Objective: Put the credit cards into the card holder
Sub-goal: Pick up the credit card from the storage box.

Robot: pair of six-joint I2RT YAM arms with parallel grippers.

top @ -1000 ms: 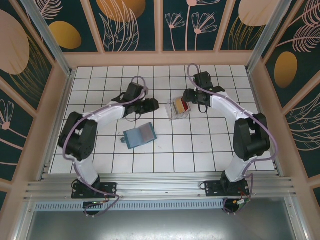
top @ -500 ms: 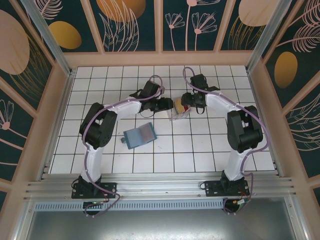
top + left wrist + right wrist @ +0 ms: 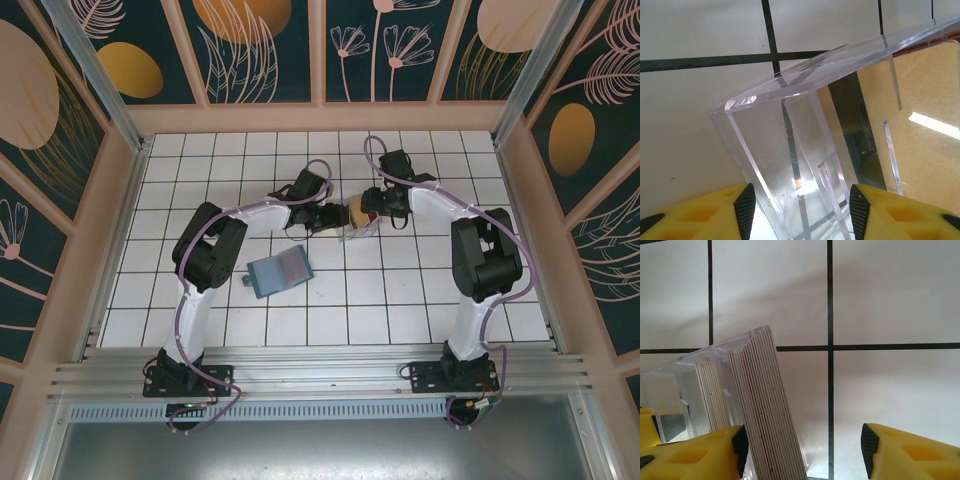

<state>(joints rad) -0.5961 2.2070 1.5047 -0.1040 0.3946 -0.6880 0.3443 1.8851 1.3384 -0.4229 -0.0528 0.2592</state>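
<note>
As elbows bend, left gripper [image 3: 800,200] seemingly straddles box [image 3: 790,130]

Credit cards [image 3: 767,410] in clear box [image 3: 358,224]; card holder [image 3: 280,270] nearer, left.

The clear box [image 3: 790,145] is glossy see-through plastic, faintly smudged. The credit cards [image 3: 767,410] inside it show matt edges. On my left gripper [image 3: 799,210], beside it, the fingers [image 3: 700,217] are dull yellow plastic with black pads. The tabletop [image 3: 890,295] beneath is smooth, white, softly shiny.
</note>
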